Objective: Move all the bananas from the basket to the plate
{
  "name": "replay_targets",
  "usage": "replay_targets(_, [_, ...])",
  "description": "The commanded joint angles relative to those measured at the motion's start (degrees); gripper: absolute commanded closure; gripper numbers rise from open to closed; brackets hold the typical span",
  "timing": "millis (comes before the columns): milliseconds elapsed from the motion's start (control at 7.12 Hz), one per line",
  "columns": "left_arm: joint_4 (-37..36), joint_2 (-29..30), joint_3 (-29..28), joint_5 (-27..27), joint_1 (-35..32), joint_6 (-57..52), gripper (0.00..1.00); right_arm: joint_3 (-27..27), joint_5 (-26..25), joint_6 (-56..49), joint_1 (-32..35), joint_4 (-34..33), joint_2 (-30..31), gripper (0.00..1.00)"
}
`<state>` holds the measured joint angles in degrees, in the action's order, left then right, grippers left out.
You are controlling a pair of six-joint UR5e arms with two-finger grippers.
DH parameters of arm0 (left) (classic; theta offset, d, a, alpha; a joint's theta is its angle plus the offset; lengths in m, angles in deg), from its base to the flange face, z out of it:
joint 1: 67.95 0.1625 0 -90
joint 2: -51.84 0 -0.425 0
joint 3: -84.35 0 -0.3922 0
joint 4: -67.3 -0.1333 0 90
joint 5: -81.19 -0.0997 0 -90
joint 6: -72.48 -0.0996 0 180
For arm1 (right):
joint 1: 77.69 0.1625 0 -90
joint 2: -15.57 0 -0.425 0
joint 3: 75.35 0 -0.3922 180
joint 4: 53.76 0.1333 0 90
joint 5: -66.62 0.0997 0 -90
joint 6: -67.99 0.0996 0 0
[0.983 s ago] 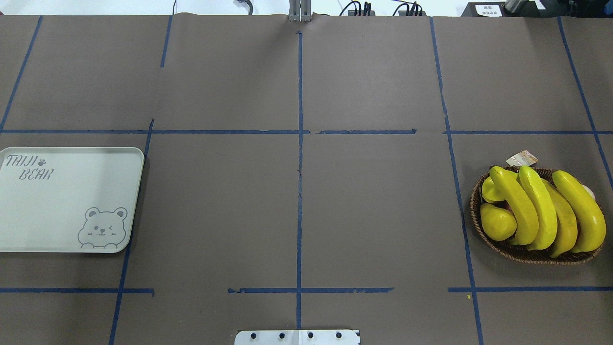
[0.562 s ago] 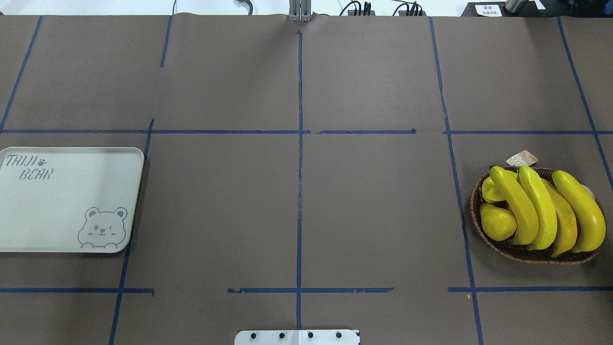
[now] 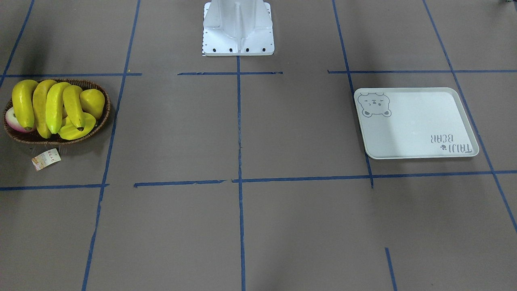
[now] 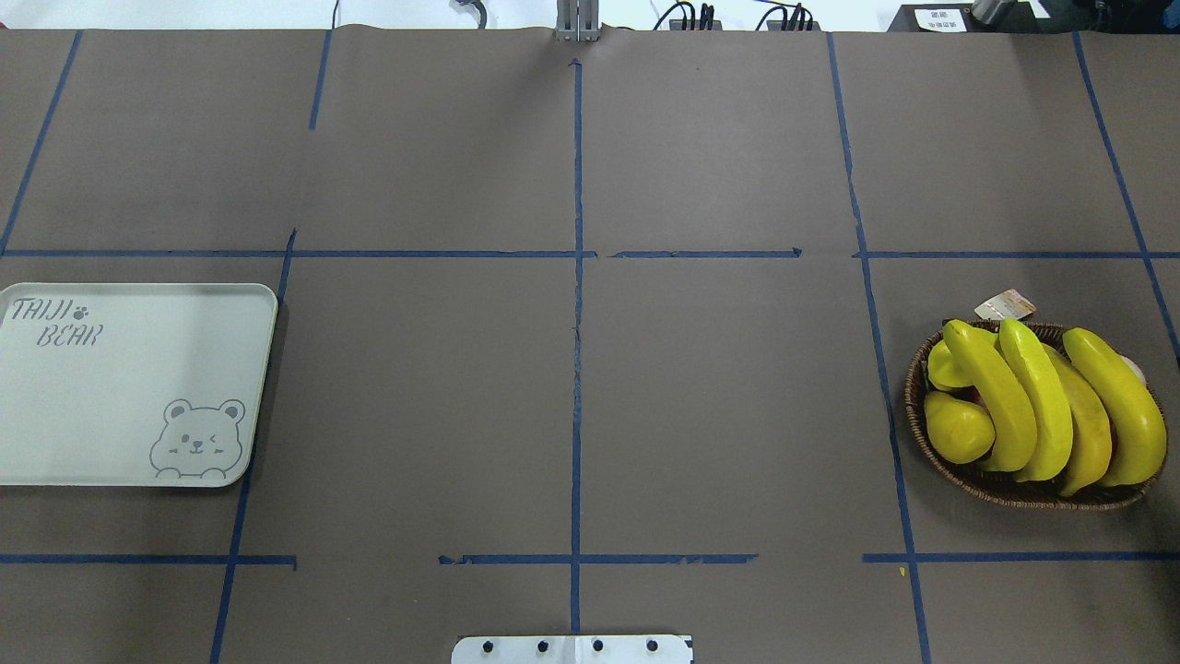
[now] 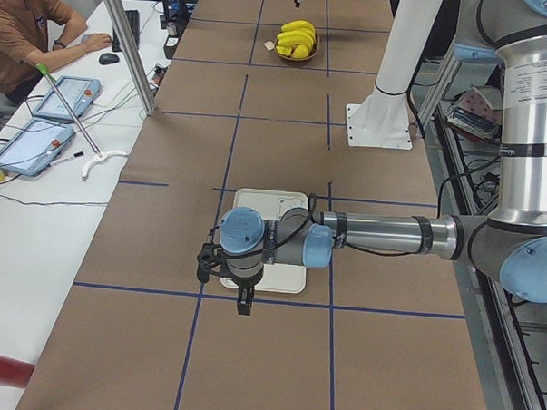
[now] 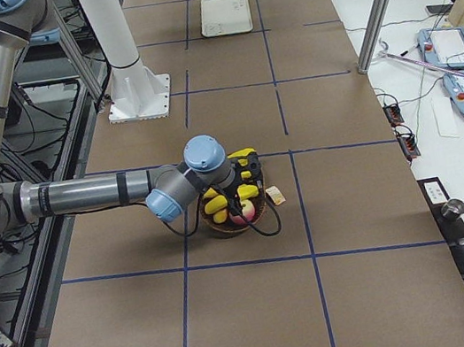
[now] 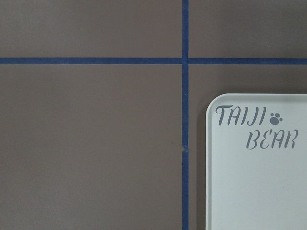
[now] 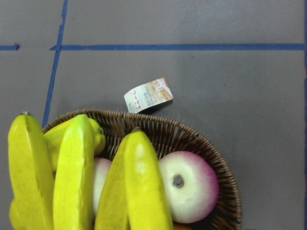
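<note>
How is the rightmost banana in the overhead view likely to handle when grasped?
This banana looks glossy, so a grip may slip. Curved, rounded, lying partly over an apple at the basket rim, it could roll if nudged. Its moulded sheen suggests it stays stiff.

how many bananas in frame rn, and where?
4, all side by side in the basket, seen from overhead: leftmost banana, second banana, third banana, rightmost banana. None on the plate. Another could be hidden underneath.
</note>
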<state>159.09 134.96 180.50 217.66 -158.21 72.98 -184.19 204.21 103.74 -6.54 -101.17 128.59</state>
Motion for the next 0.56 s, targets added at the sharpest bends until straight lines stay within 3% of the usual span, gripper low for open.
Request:
replay_targets(0, [0.06,-0.07,0.00,0.03,0.00,0.11,0.00,-0.23,-3.71,6.42,-8.01,4.61,1.58,0.01])
replay_targets(421, [0.06,0.02,0.00,0.03,0.00,0.11,0.00,0.74,-5.67,6.44,-11.99,4.61,1.58,0.02])
